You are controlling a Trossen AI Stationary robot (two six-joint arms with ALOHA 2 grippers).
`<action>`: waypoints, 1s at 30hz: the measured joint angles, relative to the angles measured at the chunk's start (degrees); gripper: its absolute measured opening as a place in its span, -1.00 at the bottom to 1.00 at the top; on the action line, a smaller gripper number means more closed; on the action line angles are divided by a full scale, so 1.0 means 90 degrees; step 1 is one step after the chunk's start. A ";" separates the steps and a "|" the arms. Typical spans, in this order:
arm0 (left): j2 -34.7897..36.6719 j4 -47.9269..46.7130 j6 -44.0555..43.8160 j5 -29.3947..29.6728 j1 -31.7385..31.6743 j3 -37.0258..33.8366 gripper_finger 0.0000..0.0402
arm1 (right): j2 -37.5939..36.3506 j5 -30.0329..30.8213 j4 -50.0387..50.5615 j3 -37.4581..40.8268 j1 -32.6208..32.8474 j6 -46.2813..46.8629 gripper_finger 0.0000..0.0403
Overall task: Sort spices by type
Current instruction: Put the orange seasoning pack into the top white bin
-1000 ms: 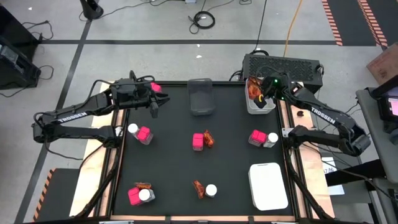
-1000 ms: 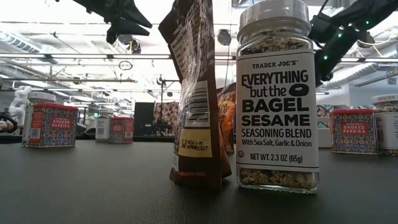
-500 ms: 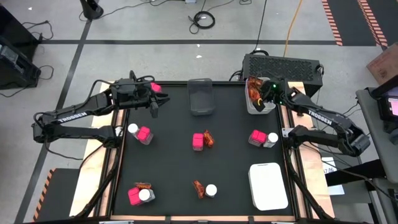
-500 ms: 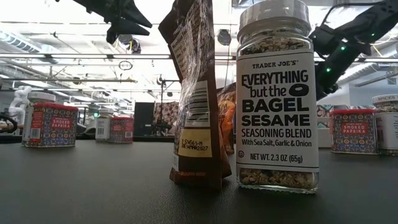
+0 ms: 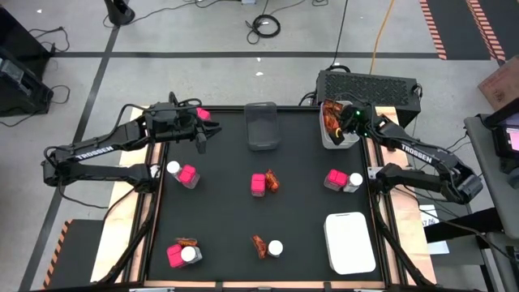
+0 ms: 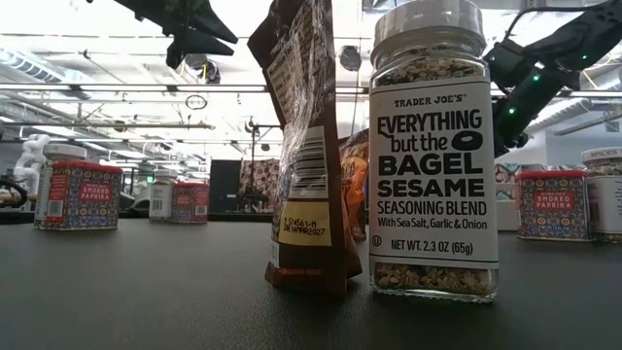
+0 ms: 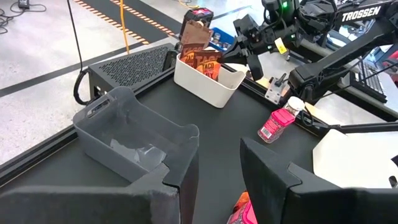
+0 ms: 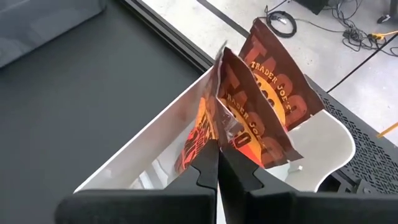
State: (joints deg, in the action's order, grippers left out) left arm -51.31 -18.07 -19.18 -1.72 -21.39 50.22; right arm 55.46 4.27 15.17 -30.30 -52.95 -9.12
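My right gripper (image 5: 347,122) is over the white bin (image 5: 350,139) at the table's far right, shut on an orange-red sachet (image 8: 208,130). A second sachet (image 8: 277,84) stands in the bin behind it. My left gripper (image 5: 201,130) hangs above the far left of the table, open and empty. Pink packs, white-lidded jars and sachets stand in small groups on the black table: (image 5: 183,173), (image 5: 264,182), (image 5: 341,180), (image 5: 182,253), (image 5: 268,246). One jar (image 6: 432,146) and one sachet (image 6: 306,146) stand close in the low view. My left gripper has nothing between its two fingers. My right gripper pinches the sachet's thin crinkled edge (image 8: 215,127) between its fingertips, slanting down from the near right. The sachet stands upright, its lower part inside the bin walls.
A dark grey tray (image 5: 262,126) stands at the far middle, between the two grippers. A second white bin (image 5: 350,242) lies near the right front corner. A black box (image 5: 369,85) sits just beyond the far right edge.
My right gripper has gone down toward the white bin, still shut on the sachet, which has sunk with it between the bin's walls; the last half second it has kept still.
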 joint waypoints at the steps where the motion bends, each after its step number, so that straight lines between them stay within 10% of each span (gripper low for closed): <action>1: 0.0000 0.0001 0.0000 0.0000 0.0000 0.0000 -0.41 | 0.0000 0.0004 0.0008 0.0000 0.0000 -0.0013 -1.00; 17: 0.0000 -0.0001 0.0002 -0.0046 0.0000 0.0000 -0.41 | 0.0002 0.0019 0.0360 -0.0167 0.0000 -0.0110 -0.37; 30: 0.0000 0.0001 0.0012 -0.0121 0.0002 0.0000 -0.41 | -0.0002 -0.0032 0.1770 -0.2380 0.0246 -0.0280 -0.09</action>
State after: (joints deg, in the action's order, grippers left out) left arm -51.31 -18.06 -19.07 -2.81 -21.37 50.22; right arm 55.44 3.99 31.10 -51.72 -50.73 -11.64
